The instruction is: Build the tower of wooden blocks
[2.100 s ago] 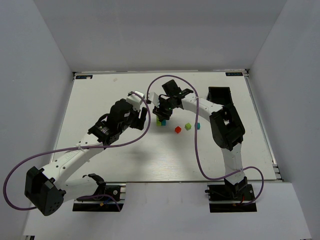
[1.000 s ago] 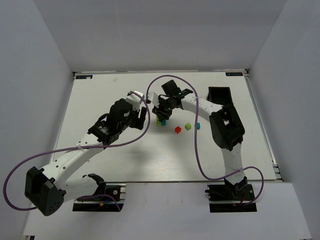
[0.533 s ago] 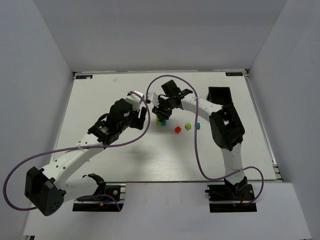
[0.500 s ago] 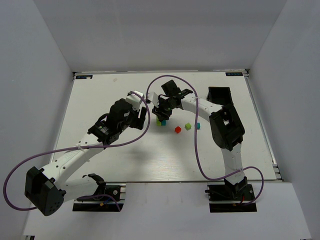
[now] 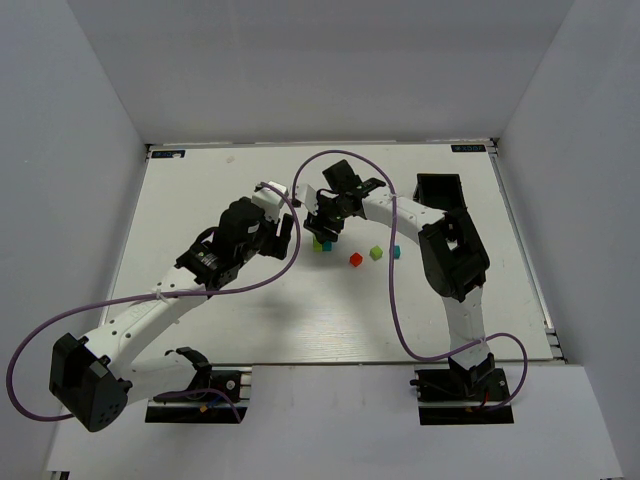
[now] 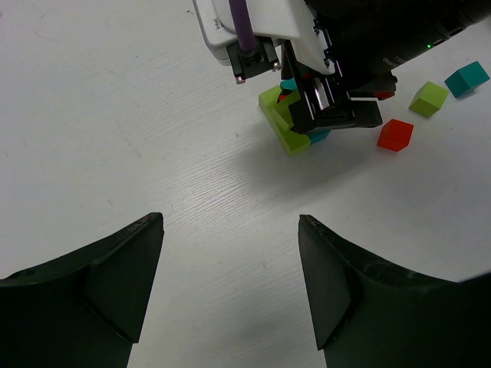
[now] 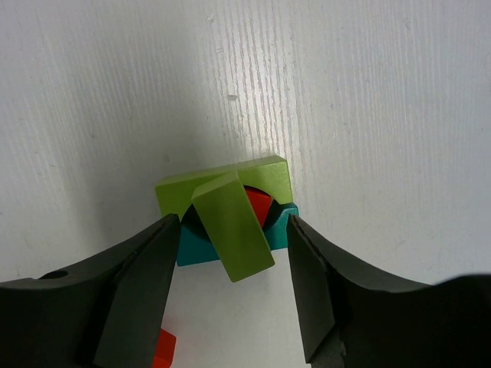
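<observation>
**eng:** Left fingers (image 6: pixel 115 284) are spread wide with nothing between them, over bare surface (image 6: pixel 153 115) just short of the tower (image 6: pixel 282 123). Right fingers (image 7: pixel 130 291) straddle that tower from above, parted, with a sliver of gap either side of the top cube (image 7: pixel 234 230). I read that as not gripping.

**op:** Where's the tower exactly?

**eng:** About mid-surface, between your two arms, directly under the right wrist. Beyond it and apart from it: loose red cube (image 6: pixel 395 134), then loose lime cube (image 6: pixel 428 98), with loose teal cube (image 6: pixel 466 78) farthest.

**op:** What bites me from here?

**eng:** Clearance. Your right fingers flank the column closely, so any sideways drift or wrist twist as you lift out could clip the top cube and the stack goes over. Go straight up. The stacking is also sloppy. The top cube is turned against the lime one under it, and red and teal corners poke out at the sides. Less overlap means less margin for a nudge. Your left fingers are high enough that a level swing toward the right arm would pass over the base.

**op:** Orientation?

**eng:** Long axis vertical, two blocks wide at the base, standing on the surface and pointing up into the right wrist. From the wrist camera the column looks slanted. I can't tell if that's real lean or just the viewing angle. The fingers hide the cube count.
</observation>
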Tool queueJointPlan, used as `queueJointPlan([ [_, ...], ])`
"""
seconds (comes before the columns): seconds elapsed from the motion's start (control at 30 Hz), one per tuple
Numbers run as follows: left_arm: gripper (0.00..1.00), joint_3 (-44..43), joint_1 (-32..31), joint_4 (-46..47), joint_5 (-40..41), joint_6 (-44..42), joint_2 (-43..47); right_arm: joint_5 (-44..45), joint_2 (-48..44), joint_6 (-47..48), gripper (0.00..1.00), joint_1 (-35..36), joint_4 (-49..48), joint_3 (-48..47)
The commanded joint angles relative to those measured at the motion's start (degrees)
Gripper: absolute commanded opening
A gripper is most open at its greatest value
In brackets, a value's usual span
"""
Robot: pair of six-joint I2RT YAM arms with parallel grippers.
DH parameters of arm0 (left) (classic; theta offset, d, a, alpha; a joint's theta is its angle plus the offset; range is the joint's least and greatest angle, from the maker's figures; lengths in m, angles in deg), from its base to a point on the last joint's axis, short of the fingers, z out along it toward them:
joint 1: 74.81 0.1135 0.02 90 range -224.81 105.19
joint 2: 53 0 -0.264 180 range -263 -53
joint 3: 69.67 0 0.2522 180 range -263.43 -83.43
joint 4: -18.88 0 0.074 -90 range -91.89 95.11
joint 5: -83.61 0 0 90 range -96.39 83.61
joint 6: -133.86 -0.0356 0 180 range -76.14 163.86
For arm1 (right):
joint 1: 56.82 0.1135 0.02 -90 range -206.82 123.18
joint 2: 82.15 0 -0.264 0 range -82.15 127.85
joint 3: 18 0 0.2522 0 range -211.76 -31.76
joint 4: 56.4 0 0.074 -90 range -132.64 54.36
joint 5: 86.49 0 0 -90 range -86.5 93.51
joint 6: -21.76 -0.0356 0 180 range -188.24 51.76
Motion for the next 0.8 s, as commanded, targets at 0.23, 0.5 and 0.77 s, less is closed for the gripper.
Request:
queueJointPlan([
  [0.23,0.81,0.5,0.3,0.4,-0.6,-0.2,1.5,0.3,1.5,1.0,0.68,0.4,-1.9,1.0],
  [0.5,0.81,0.5,0.3,0.4,-0.6,-0.2,1.5,0.4,2.0,0.9,0.57,0.6,-1.7,0.7],
  [0.77,0.81,0.5,0.3,0.4,-0.6,-0.2,1.5,0.1,1.7,0.4,0.53,0.6,-1.9,0.6],
])
